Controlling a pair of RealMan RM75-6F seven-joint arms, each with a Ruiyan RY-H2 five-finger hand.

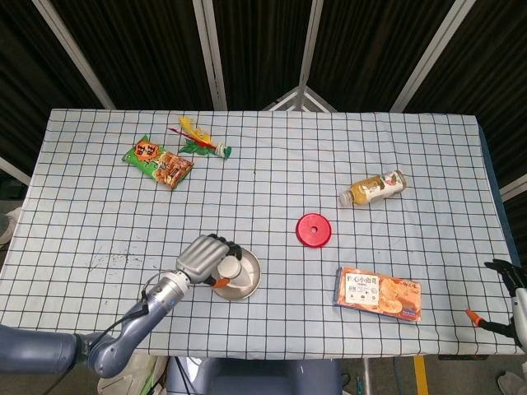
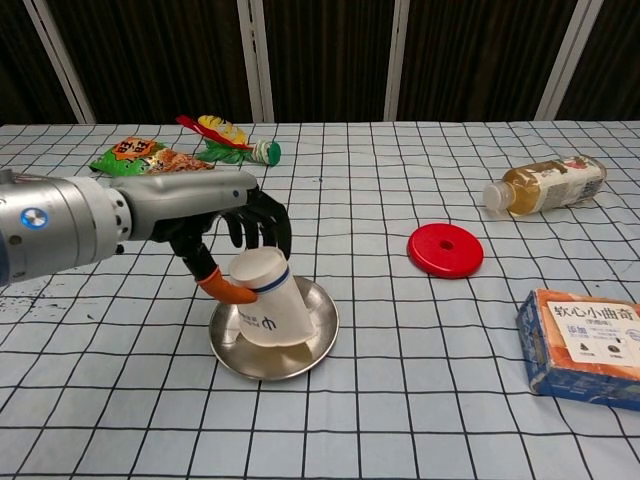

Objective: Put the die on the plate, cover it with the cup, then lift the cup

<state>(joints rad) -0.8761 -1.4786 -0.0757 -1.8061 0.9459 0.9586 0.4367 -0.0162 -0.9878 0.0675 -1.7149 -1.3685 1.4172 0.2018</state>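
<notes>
Lower left of the chest view: the left hand (image 2: pixel 215 215) has its fingers (image 2: pixel 262 222) wrapped round the cup (image 2: pixel 268 310), mouth-down and tilted on the plate (image 2: pixel 318 338), presumably covering the die, which is hidden.

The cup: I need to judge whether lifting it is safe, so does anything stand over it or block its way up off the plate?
Nothing visible does. The left hand grips the cup, upside down and tilted on the plate; nothing overhangs it.
</notes>
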